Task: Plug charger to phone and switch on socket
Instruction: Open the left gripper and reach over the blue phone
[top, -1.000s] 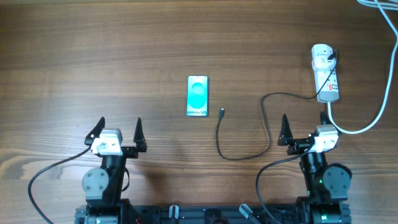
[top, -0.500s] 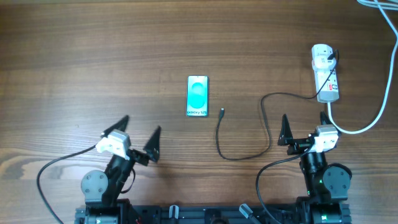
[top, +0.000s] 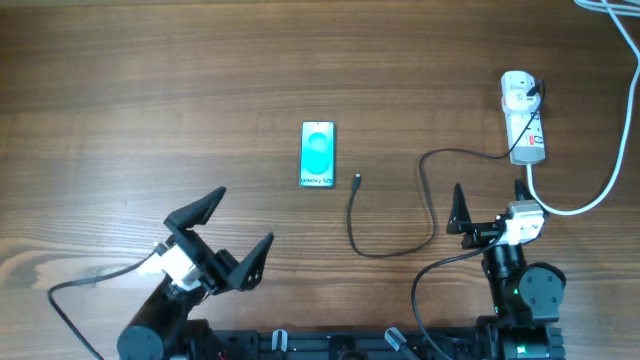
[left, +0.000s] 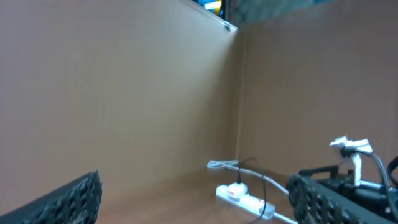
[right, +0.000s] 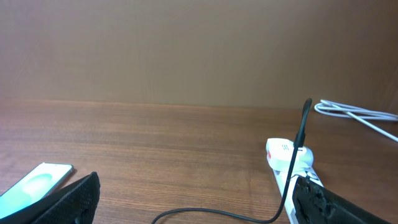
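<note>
My left claw (top: 238, 220) is wide open, holds nothing and touches nothing. It is angled toward 2 o'clock. My right claw (top: 489, 195) is also wide open and empty, and points to 12 o'clock.

Count on the table (top: 150, 80): one phone (top: 318, 154), one charger (top: 352, 220), one socket (top: 523, 130), one white cord (top: 610, 190).

The phone lies flat, screen up, at 2 o'clock from my left claw and between 9 and 10 o'clock from my right claw, well apart from both. Its text end faces 6 o'clock.

The charger tip (top: 358, 181) lies just beside the phone's 6 o'clock end, at its 3 o'clock side, not touching it. The cable loops between the phone and my right claw, then runs to the socket.

The socket lies near my right claw, at 1 o'clock. Its adapter is at the 12 o'clock end. The white cord leaves its 6 o'clock end.
</note>
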